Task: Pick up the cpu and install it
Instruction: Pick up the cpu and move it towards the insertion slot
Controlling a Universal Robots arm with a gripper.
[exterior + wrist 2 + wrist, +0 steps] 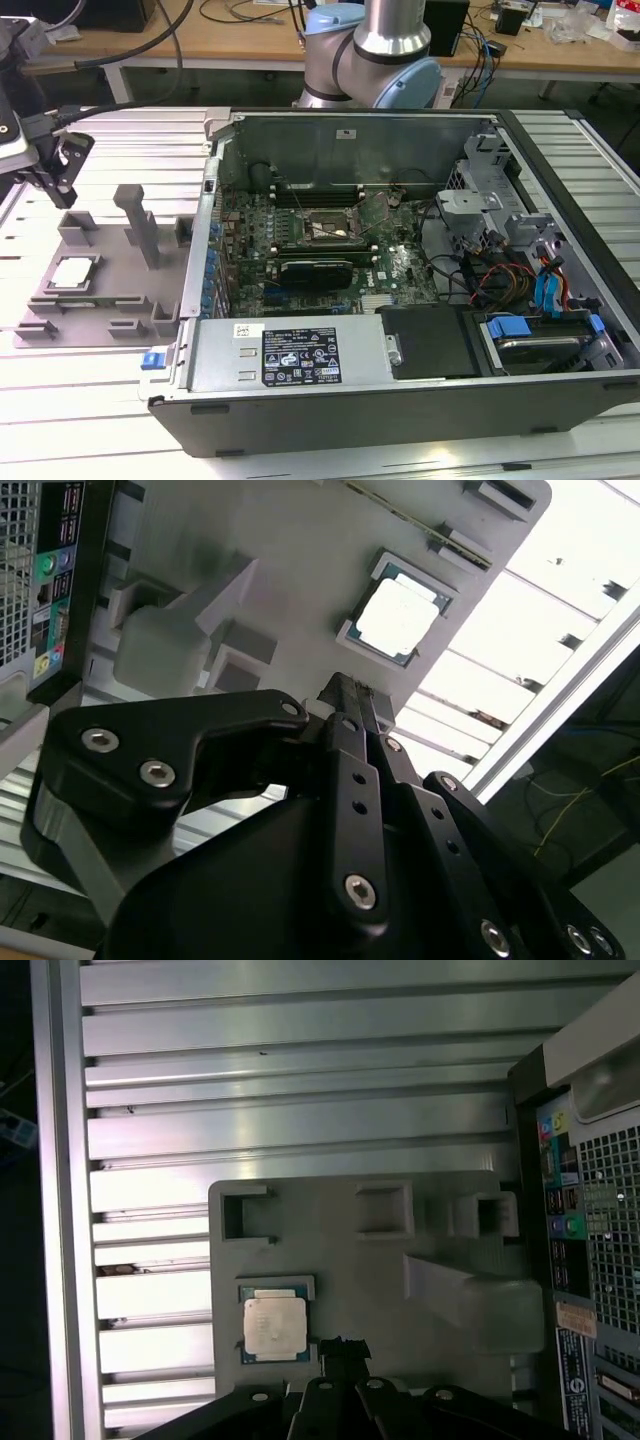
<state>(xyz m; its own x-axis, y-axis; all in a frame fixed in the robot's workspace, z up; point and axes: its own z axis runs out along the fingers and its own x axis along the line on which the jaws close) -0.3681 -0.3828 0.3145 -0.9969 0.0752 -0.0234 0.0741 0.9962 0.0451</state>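
The cpu [72, 272] lies flat in a recess of the grey holder block [120, 290], on the slatted table at the exterior view's left; its silvery top faces up. Both wrist views show the cpu [398, 618] [274, 1326] in its pocket. My gripper [60, 188] hangs above the far end of the holder, apart from the chip. Its black fingers [350, 720] are shut together with nothing between them, and the gripper [340, 1345] tip hangs well above the table. The board's socket [325, 228] inside the computer case stands open with its metal frame raised.
The open computer case [400, 390] takes up the middle and the exterior view's right, with cables, a drive bay and a power supply inside. The holder has upright posts [135, 220] near the chip. A workbench with cables stands behind the arm's base [385, 60].
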